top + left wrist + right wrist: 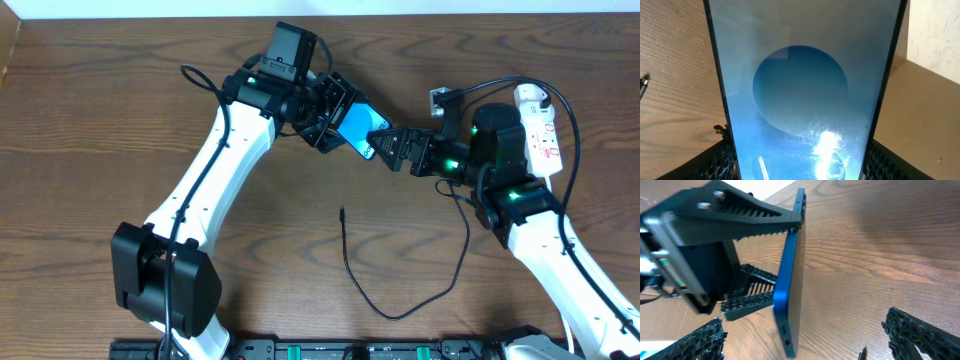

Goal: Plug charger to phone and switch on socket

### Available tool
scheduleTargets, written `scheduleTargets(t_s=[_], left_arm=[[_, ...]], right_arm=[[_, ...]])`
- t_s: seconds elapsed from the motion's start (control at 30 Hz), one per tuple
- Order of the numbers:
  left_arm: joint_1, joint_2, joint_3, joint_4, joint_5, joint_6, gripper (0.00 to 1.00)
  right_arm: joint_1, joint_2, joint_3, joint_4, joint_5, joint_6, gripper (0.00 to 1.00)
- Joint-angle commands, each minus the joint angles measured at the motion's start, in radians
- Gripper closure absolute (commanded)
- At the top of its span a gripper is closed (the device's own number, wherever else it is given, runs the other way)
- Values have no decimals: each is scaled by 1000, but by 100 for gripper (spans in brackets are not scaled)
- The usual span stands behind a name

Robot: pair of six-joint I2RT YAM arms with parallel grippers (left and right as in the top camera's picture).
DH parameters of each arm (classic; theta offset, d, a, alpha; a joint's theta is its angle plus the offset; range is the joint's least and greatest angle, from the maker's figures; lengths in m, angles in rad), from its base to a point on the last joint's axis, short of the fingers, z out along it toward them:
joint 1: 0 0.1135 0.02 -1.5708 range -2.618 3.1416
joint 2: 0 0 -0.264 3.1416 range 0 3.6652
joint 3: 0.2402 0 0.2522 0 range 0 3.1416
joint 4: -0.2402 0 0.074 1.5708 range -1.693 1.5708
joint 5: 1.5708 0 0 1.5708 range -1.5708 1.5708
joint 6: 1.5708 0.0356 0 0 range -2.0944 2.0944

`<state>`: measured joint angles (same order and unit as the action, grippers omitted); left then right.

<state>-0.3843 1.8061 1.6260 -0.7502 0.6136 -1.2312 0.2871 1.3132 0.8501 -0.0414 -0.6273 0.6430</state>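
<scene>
Left gripper (345,122) clamps the slim blue-screened smartphone (358,127), held tilted above the brown wooden table (280,250). Right gripper (383,147) is wide open and empty, just beside the phone's lower edge. The thin black charger cable (344,245) lies loose on the table, tip unplugged, well apart from the phone. The narrow white power-strip socket (540,130) is far right with no gripper on it. Plugging in and switching on are both left.
</scene>
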Motion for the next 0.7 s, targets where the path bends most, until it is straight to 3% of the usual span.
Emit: scheduleTargets(t_s=[0.0,0.43,0.67], left_arm=[[-13,-34,11,9,-1,-5,93],[-51,-35,11,9,-1,-13,93],[-68,-35,11,23,-2,-43,93]], right_arm=[[10,18,22,-4,20,-20,1],[10,48,22,16,27,-24,2],[10,48,22,23,27,-24,10]])
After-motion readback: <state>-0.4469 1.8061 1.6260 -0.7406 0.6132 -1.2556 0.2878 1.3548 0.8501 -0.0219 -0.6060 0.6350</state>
